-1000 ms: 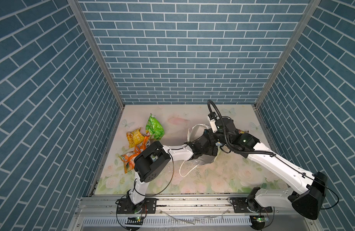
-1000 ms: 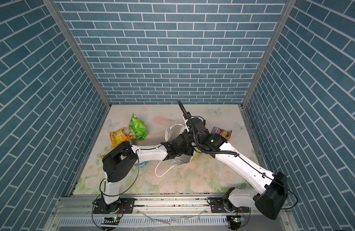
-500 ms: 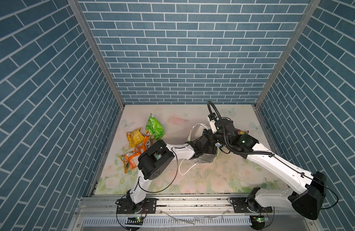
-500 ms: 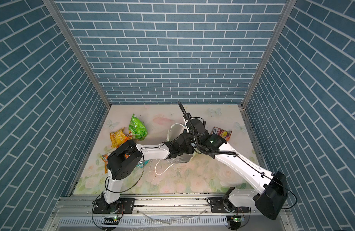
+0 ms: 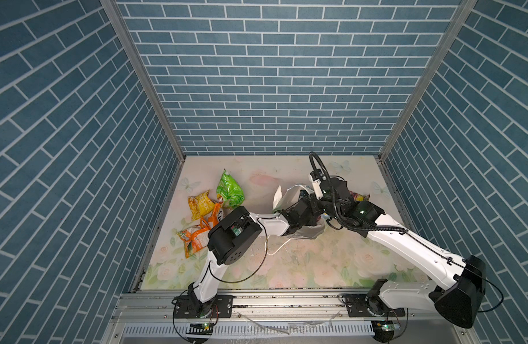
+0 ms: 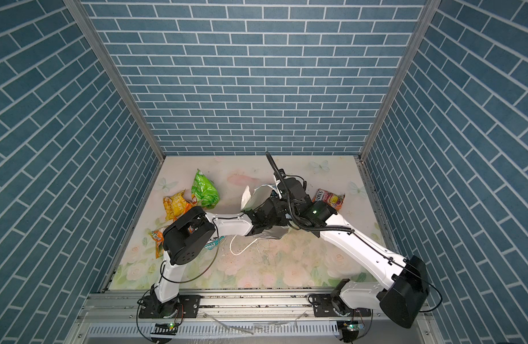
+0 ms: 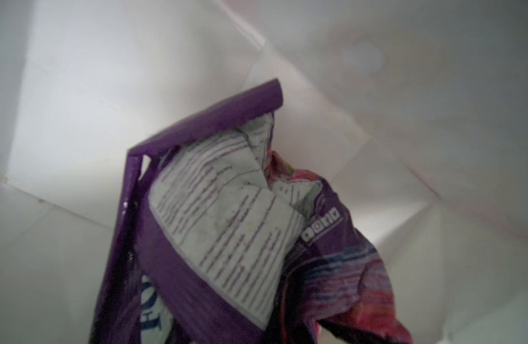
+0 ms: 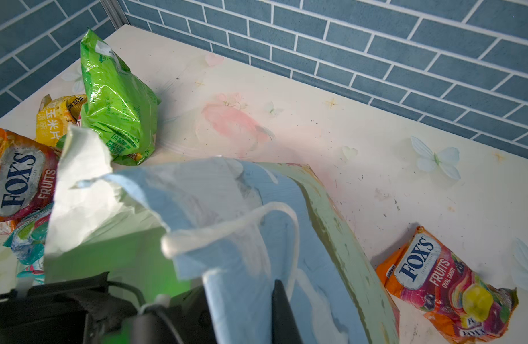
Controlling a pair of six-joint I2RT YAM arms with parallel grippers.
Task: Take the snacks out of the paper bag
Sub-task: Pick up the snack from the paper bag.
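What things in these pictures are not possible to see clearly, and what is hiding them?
Left end effector: fingers buried in the paper bag in both top views, absent from the left wrist view; grip on the purple packet unclear.
Purple packet's brand lettering: crumpled, cut by the left wrist view's edge.
Teal packet: mostly under the left arm in a top view, behind the bag's torn flap in the right wrist view.

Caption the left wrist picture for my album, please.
Inside the paper bag: a crumpled purple candy packet close to the camera, with creased white walls behind.
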